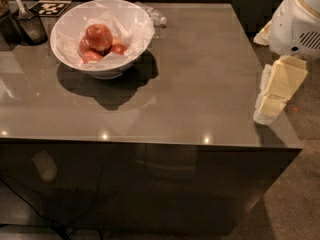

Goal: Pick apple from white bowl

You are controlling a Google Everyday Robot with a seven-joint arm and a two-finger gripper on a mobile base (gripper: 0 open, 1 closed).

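The white bowl (131, 40), lined with crumpled white paper, stands at the table's far left. Several red apples lie in it. The apple (98, 36), round and glossy red, sits on top of the others. My gripper (276, 93), made of cream-coloured blocks, hangs at the table's right edge, pointing down. It is far to the right of the bowl and holds nothing. The white arm housing (296, 21) is above it.
A dark container with a utensil (27, 24) and a black-and-white tag card (50, 7) sit at the far left corner. A clear plastic bottle (153, 15) lies behind the bowl. The glossy brown table (200, 84) drops off at the front and right edges.
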